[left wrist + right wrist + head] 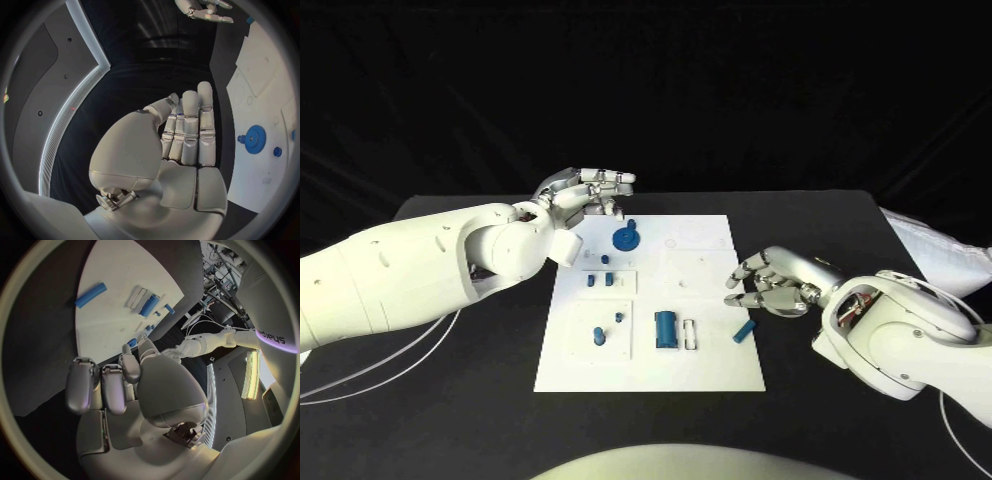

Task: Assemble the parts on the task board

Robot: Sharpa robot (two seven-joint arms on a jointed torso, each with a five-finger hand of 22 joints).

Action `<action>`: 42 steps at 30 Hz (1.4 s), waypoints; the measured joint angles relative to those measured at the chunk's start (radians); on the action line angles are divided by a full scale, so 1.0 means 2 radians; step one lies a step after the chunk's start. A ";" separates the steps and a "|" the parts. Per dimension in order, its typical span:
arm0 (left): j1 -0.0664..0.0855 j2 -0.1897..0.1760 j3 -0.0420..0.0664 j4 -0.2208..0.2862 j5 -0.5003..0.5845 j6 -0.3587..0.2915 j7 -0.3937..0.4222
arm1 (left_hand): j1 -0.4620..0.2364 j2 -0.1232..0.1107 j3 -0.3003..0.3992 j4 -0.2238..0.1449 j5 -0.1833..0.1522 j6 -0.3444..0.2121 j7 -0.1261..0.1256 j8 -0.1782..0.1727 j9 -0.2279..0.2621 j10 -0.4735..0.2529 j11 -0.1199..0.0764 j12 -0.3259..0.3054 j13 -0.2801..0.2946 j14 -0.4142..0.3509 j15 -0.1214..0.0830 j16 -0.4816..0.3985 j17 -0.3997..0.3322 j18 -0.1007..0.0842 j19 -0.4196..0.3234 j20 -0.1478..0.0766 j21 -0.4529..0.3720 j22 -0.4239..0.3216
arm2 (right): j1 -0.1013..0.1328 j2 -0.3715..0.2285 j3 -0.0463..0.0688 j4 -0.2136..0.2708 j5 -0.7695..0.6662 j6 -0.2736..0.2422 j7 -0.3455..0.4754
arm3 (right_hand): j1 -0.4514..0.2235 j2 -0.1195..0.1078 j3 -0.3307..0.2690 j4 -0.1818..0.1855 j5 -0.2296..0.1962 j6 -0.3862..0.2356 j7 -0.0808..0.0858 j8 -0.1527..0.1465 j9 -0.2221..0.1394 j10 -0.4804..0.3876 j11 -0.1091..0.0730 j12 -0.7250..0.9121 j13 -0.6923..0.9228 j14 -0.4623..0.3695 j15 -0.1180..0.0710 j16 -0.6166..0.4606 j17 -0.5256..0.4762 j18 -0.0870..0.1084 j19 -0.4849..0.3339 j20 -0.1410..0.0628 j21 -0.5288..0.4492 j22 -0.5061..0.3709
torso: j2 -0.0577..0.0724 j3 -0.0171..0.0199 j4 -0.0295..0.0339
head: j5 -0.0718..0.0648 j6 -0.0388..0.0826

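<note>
The white task board [711, 365] lies in the middle of the black table. A blue gear [627, 238] stands near its far edge, and a blue block [666, 330] and a blue bar [744, 328] lie nearer the front. Several small blue parts [599, 280] sit along its left side. My left hand [589, 188] hovers off the board's far left corner, fingers stretched out together [187, 135], holding nothing; the gear [254, 139] is beside it. My right hand [769, 283] hangs over the board's right edge just behind the bar [90, 295], fingers loosely bent [119, 385], with nothing in them.
A white crumpled cloth [935, 250] lies at the table's right edge. Thin white cables [387, 360] trail over the table at the left, under my left arm. Black table surface [444, 420] surrounds the board [119, 270].
</note>
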 measured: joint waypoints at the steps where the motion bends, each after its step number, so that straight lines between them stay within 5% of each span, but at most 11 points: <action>1: 0.000 0.000 0.000 0.000 0.000 0.000 0.000 | 0.000 0.000 0.000 0.000 0.000 0.000 0.000 0.000 0.000 0.000 0.000 0.000 0.000 0.000 0.000 0.000 0.000 0.000 0.000 0.000 0.000 0.000 | 0.002 -0.005 0.000 0.000 -0.001 0.003 0.003 | 0.002 0.000 0.002 -0.002 0.000 0.002 -0.001 -0.002 -0.001 0.000 0.000 0.000 0.000 0.000 0.000 0.000 0.000 0.000 0.000 0.000 0.000 0.000 | 0.000 0.0001 -0.0004 | 0.000 0.000; 10: -0.002 0.001 0.000 -0.001 0.000 0.000 0.000 | 0.000 0.000 0.000 0.000 0.000 0.000 0.000 0.000 0.000 0.000 0.000 0.000 0.000 0.000 0.000 0.000 0.000 0.000 0.000 0.000 0.000 0.000 | 0.006 -0.033 -0.001 -0.005 -0.016 0.025 0.009 | 0.002 0.000 0.007 -0.007 0.000 0.018 -0.002 -0.009 -0.005 -0.001 0.001 -0.002 -0.001 0.001 0.001 0.000 0.000 0.000 -0.002 0.002 0.000 0.000 | -0.001 0.0003 -0.0007 | -0.003 0.001; 17: -0.002 0.000 0.000 -0.002 0.000 0.000 0.000 | 0.000 0.000 0.000 0.000 0.000 0.000 0.000 0.000 0.000 0.000 0.000 0.000 0.000 0.000 0.000 0.000 0.000 0.000 0.000 0.000 0.000 0.000 | 0.006 -0.037 -0.003 -0.008 -0.063 0.044 0.016 | 0.003 -0.019 0.014 -0.014 -0.015 0.018 -0.002 -0.023 -0.011 0.000 0.002 -0.005 -0.003 0.002 0.002 0.000 0.000 0.000 -0.002 0.002 0.000 0.000 | 0.000 0.0001 -0.0007 | -0.005 0.001; 31: -0.003 0.000 0.000 -0.002 0.000 0.000 0.000 | 0.000 0.000 0.000 0.000 0.000 0.000 0.000 0.000 0.000 0.000 0.000 0.000 0.000 0.000 0.000 0.000 0.000 0.000 0.000 0.000 0.000 0.000 | -0.009 -0.013 -0.015 -0.028 -0.224 0.081 0.052 | 0.016 -0.033 0.032 -0.036 -0.026 0.018 -0.015 -0.047 -0.021 0.001 0.000 0.000 -0.009 0.001 -0.007 0.002 0.000 0.000 0.001 -0.001 0.006 0.013 | 0.000 0.0001 -0.0001 | -0.004 0.000; 42: -0.005 0.000 0.000 -0.002 0.000 0.000 0.000 | 0.000 0.000 0.000 0.000 0.000 0.000 0.000 0.000 0.000 0.000 0.000 0.000 0.000 0.000 0.000 0.000 0.000 0.000 0.000 0.000 0.000 0.000 | -0.020 0.009 -0.017 -0.048 -0.284 0.082 0.061 | 0.017 -0.034 0.037 -0.037 -0.026 0.022 -0.019 -0.050 -0.023 0.002 0.000 0.000 -0.012 0.002 -0.008 0.002 0.000 0.000 0.003 -0.003 0.008 0.015 | 0.000 0.0003 0.0001 | -0.003 0.000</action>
